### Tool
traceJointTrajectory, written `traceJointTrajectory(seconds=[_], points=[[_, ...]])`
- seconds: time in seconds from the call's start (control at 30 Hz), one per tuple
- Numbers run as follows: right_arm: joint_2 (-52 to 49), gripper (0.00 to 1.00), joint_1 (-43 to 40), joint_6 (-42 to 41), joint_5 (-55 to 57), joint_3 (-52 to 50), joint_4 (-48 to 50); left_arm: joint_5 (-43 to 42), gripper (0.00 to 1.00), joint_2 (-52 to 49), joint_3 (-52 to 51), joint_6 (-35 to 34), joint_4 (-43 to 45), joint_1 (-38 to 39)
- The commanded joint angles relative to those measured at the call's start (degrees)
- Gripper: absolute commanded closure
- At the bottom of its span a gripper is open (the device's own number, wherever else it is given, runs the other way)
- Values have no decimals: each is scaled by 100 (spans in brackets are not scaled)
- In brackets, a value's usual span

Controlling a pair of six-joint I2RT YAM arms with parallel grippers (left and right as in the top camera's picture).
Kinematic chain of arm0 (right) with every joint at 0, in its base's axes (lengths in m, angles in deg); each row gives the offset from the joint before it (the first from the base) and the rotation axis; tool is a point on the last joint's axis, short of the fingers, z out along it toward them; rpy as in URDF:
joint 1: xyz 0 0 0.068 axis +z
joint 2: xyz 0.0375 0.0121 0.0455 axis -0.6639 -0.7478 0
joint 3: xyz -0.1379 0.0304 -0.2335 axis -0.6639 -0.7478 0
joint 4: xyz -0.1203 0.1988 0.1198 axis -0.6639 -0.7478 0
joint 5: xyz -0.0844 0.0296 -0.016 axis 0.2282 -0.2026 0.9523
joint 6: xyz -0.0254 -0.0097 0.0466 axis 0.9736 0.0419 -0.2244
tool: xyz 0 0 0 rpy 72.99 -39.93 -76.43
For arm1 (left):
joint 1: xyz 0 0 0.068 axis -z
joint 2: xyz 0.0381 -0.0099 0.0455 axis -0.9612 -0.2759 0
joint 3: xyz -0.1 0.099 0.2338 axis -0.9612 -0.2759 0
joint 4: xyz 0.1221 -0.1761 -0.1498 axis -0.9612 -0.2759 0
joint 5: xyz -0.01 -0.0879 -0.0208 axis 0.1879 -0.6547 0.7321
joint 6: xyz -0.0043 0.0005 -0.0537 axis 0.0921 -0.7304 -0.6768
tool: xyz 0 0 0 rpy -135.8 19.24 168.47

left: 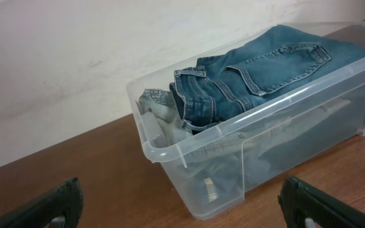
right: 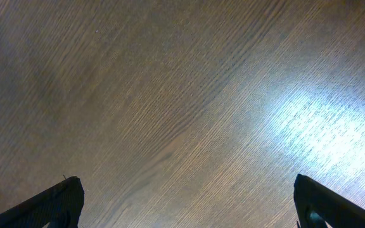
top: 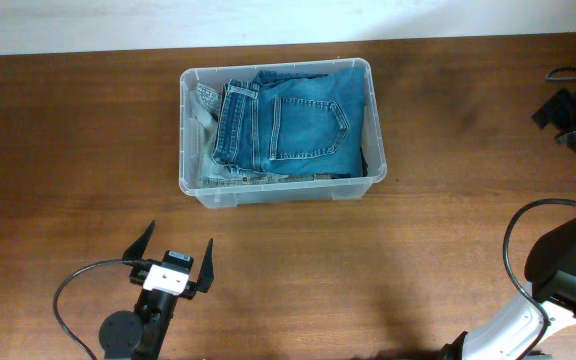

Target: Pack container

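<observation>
The container (top: 280,191), a clear plastic bin, stands at the middle back of the wooden table. Folded blue jeans (top: 303,125) fill it, back pocket facing up, with paler denim beneath. My left gripper (top: 180,236) is open near the front left of the table, well short of the bin, with nothing between its fingers. In the left wrist view the container (left: 233,123) sits ahead with the jeans (left: 252,69) rising above its rim, and my left gripper (left: 179,202) stands wide apart over bare wood. My right gripper (right: 185,202) is open above bare tabletop.
The right arm (top: 558,270) and its cable loop occupy the front right corner. My right gripper with its cable is at the far right edge. A cable loop (top: 68,300) trails left of the left arm. A pale wall runs behind the table.
</observation>
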Motion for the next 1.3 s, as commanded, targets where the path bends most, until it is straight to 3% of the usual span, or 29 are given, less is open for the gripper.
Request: traceJointTrajectory(seconds=[0.0, 0.2, 0.63, 0.87, 1.07, 1.27], points=[[146, 2, 83, -31, 70, -20, 0, 17, 1, 17, -11, 63, -48, -33], [1071, 1, 522, -31, 70, -20, 0, 15, 1, 17, -11, 66, -48, -33], [3320, 2, 2402, -24, 76, -20, -4, 17, 1, 17, -11, 63, -48, -33], [4345, 2, 2500, 7, 118, -181, -431, 17, 1, 17, -11, 63, -48, -33], [5464, 2, 2500, 17, 225, -1624, 562, 17, 1, 17, -11, 66, -48, -33], [7171, 2, 2503, 122, 219, -4614, 2844, 17, 1, 17, -11, 63, -48, -33]])
